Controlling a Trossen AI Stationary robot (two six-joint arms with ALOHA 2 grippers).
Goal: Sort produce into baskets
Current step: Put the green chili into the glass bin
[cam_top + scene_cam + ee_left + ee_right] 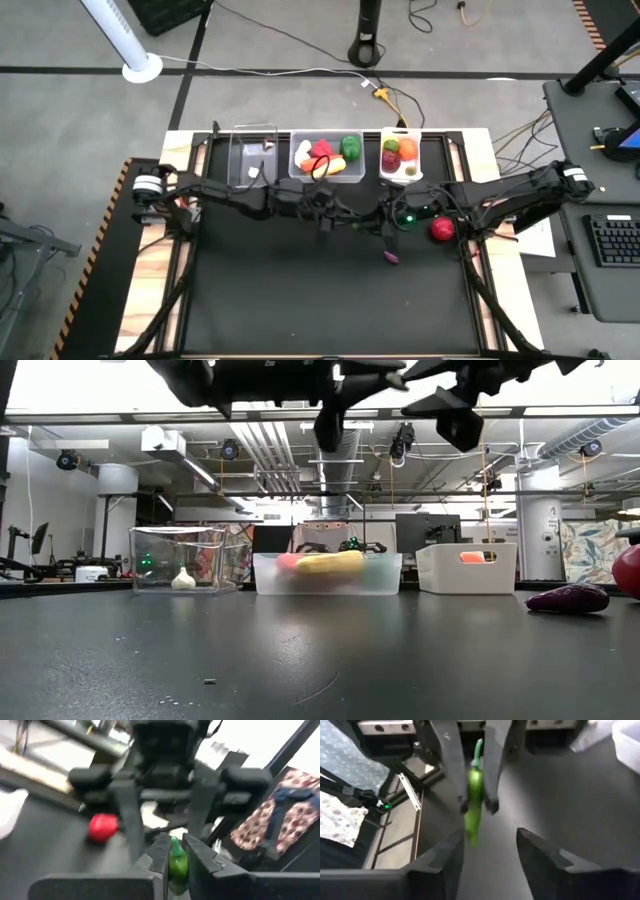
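Note:
A slim green pepper (474, 795) with a curled stem hangs high over the middle of the dark table. My left gripper (178, 855) is shut on it. My right gripper (492, 852) faces it head-on, open, with one finger on either side of the pepper's pointed end and not plainly touching it. Both grippers meet over the table's middle in the high view, the left gripper (350, 212) and the right gripper (385, 220). Along the far edge stand a narrow clear basket (253, 155), a wider clear basket (325, 172) and a white basket (400, 176). My left gripper pinches the green pepper between its two fingers (451, 770), on the thicker part below the stem (178, 865). The fingers reach out level toward my right arm. The pepper is lifted clear of the table, and its pointed end (470, 837) reaches past the fingertips.
A red apple (442, 228) and a purple piece (390, 257) lie loose on the mat at the right. The wide basket holds several pieces and the white basket (466, 568) a few. A white garlic (183, 578) lies in the narrow clear basket.

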